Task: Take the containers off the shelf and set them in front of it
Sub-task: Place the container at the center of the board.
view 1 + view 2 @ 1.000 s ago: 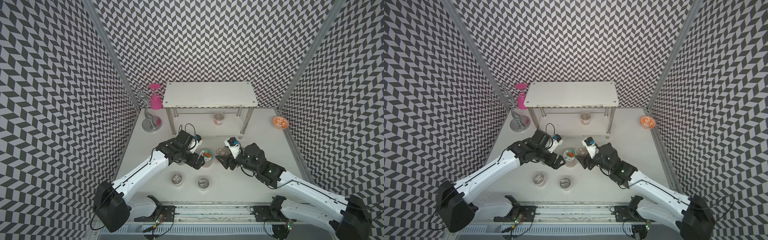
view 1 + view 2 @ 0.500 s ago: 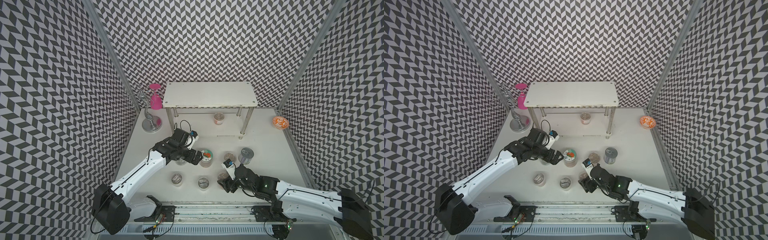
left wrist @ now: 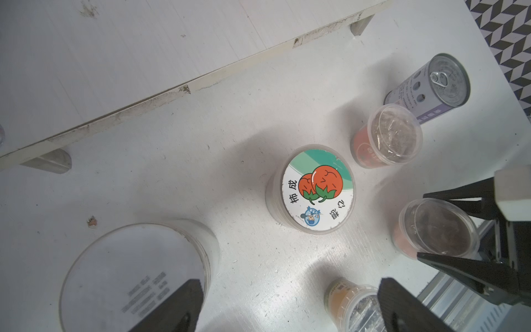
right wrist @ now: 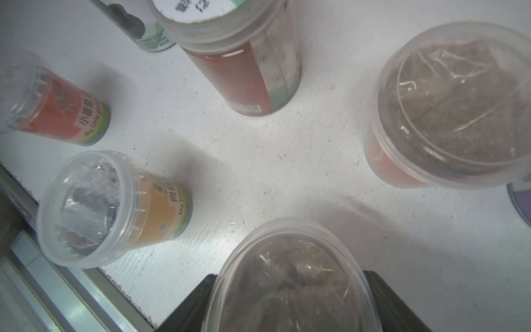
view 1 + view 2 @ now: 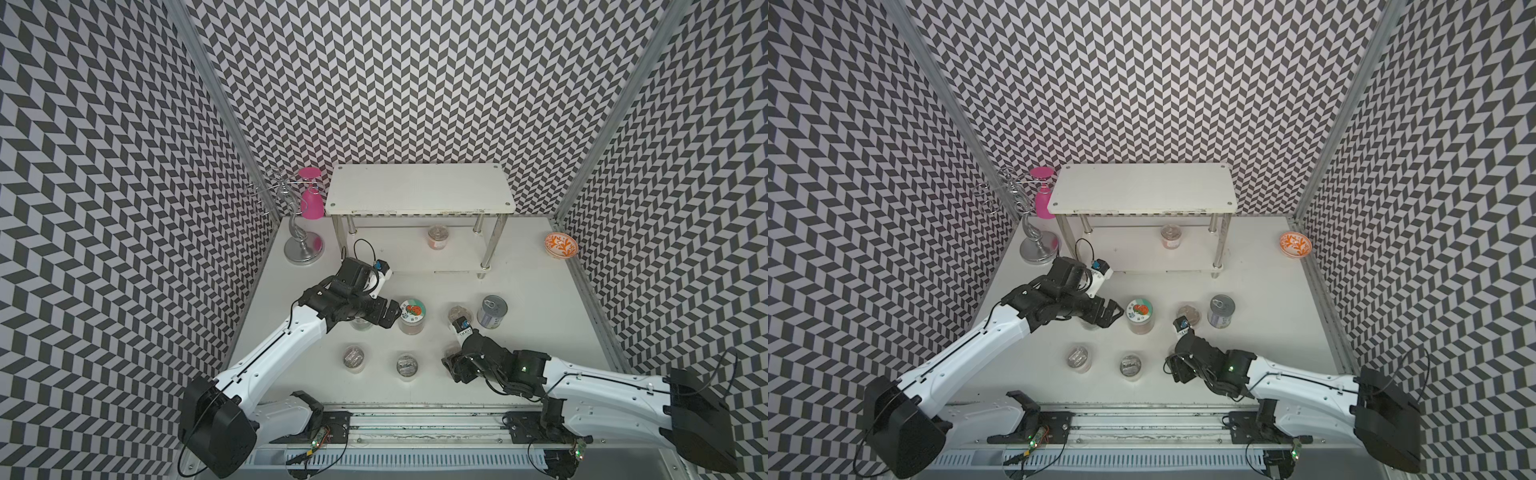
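The white shelf point(image 5: 419, 187) holds one cup point(image 5: 437, 237) on its lower tier. In front of it stand a tomato-lid jar point(image 5: 412, 316), a cup point(image 5: 458, 312), a tin can point(image 5: 492, 311) and two cups point(image 5: 353, 358) point(image 5: 407, 365). My left gripper point(image 5: 388, 316) is open and empty beside the tomato-lid jar point(image 3: 311, 189), above a plain-lid jar point(image 3: 129, 273). Near the front edge, my right gripper point(image 5: 451, 365) is shut on a clear-lidded cup point(image 4: 287, 281), low over the table; I cannot tell whether the cup touches it.
A pink goblet point(image 5: 311, 203) hangs on a silver wire stand point(image 5: 301, 245) at the back left. An orange-patterned bowl point(image 5: 561, 245) sits at the back right. Patterned walls close in three sides. A metal rail point(image 5: 415, 424) runs along the front.
My right arm has carried its cup from beside the tomato-lid jar back toward the front edge, uncovering the tin can and a cup. The left gripper has barely moved.
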{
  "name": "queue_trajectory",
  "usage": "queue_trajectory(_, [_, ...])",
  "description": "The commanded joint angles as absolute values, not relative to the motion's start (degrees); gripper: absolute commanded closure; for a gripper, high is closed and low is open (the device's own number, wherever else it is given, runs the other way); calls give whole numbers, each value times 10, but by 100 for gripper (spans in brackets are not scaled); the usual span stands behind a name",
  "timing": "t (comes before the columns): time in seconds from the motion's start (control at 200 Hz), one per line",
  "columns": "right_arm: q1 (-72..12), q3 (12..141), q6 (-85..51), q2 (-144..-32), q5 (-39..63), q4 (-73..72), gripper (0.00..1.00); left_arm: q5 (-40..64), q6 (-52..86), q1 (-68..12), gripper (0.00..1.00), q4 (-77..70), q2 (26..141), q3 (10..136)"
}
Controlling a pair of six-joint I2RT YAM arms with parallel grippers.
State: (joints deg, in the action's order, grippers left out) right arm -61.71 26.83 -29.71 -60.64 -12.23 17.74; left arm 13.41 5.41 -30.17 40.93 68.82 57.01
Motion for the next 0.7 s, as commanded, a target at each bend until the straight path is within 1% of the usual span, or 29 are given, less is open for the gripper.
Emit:
queue_trajectory(0.0, [-620,266,-337,-596,-140,190,28,149,42,-295,0,389,689,567])
queue_trajectory(0.065, [-620,267,-340,-589,-141,199,27,154,41,-294,0,386,694,569])
queue_trajectory(0.185, [-622,270,-337,-579,-145,210,19,156,40,-294,0,384,703,575])
queue_trajectory(0.285, [-627,272,-331,-559,-153,223,9,152,41,-294,0,379,703,575])
queue_trajectory(0.35, [-629,271,-329,-543,-157,231,6,150,43,-293,0,374,702,572])
queue_trajectory(0.581, [-629,290,-342,-511,-175,251,4,148,47,-291,0,370,706,574])
queue_trajectory(0.696, [-629,313,-314,-512,-209,203,3,145,35,-279,0,378,709,582])
